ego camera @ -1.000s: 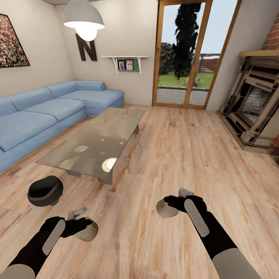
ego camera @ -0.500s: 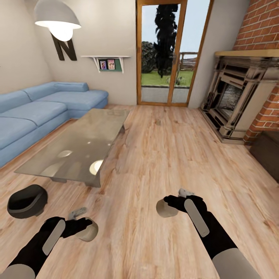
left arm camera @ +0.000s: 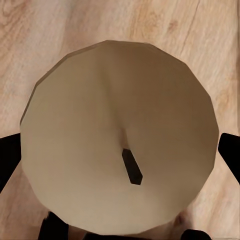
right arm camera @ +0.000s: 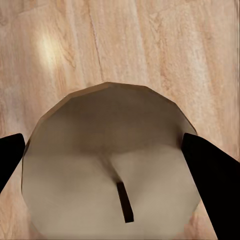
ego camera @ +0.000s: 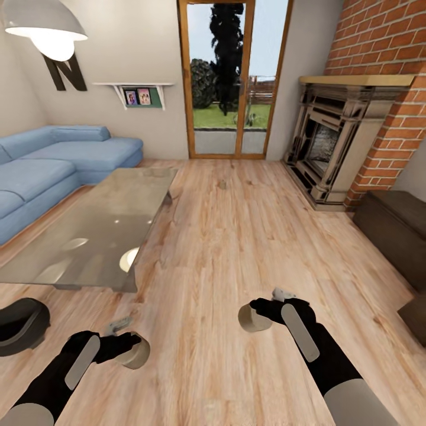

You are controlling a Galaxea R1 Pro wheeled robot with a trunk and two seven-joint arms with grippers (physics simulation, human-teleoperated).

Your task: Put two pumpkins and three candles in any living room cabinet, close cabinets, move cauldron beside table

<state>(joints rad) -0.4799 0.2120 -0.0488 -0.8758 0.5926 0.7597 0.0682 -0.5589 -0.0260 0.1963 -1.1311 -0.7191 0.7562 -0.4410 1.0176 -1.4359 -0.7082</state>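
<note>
Head view is showing two stubby grey-beige candles, one [ego camera: 135, 353] clamped in the left pincer [ego camera: 127, 349], one [ego camera: 254, 318] in the right pincer [ego camera: 260, 313]. Long dark-brown wooden cabinet [ego camera: 396, 228] is lying ahead to the right, nearer the right arm, one drawer pulled open.

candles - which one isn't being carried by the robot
The small candle standing far off on the wood floor, toward the glass door. The other two sit clamped in the left gripper and right gripper.
</note>
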